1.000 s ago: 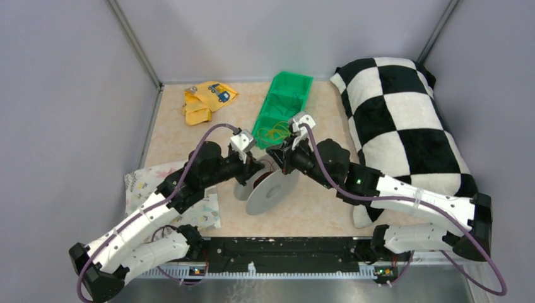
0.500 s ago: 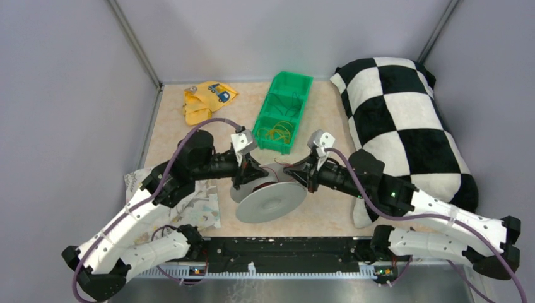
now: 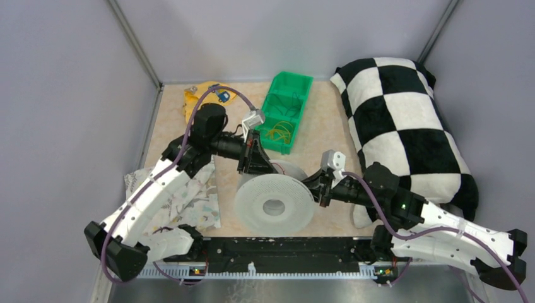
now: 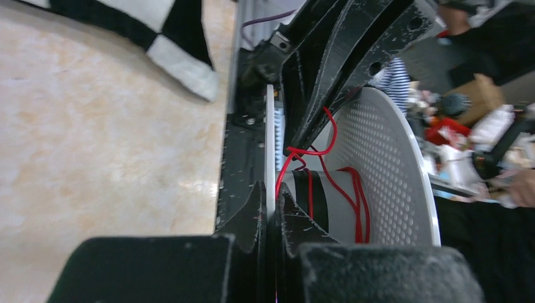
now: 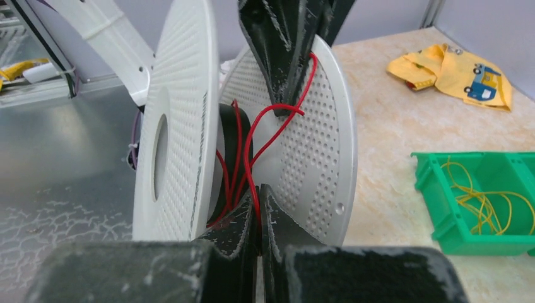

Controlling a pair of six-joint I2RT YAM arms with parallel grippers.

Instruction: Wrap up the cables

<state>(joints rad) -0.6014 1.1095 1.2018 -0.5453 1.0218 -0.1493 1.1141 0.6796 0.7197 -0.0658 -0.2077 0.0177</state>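
The grey round spool (image 3: 287, 192) is held up above the table's near middle, one perforated flange facing the top camera. My left gripper (image 3: 255, 165) reaches in from behind and is shut on the thin edge of one flange (image 4: 270, 145). My right gripper (image 3: 313, 189) comes in from the right and is shut on the cable. The cable (image 5: 271, 126) is a thin red wire, looping loosely round the dark hub (image 5: 228, 136) between the two flanges. It runs down into the right gripper's (image 5: 258, 192) pinched tips. Its loops (image 4: 356, 189) also show in the left wrist view.
A green bin (image 3: 284, 110) holding yellow wire sits behind the spool. A yellow cloth (image 3: 202, 101) lies at the back left, and a checkered pillow (image 3: 404, 120) fills the right side. A patterned cloth (image 3: 189, 202) lies under the left arm. The black rail (image 3: 284, 249) runs along the near edge.
The spool has turned in the air to bring one flange toward the top camera. The left gripper has moved back and up with the flange. The right gripper has swung toward the near right.
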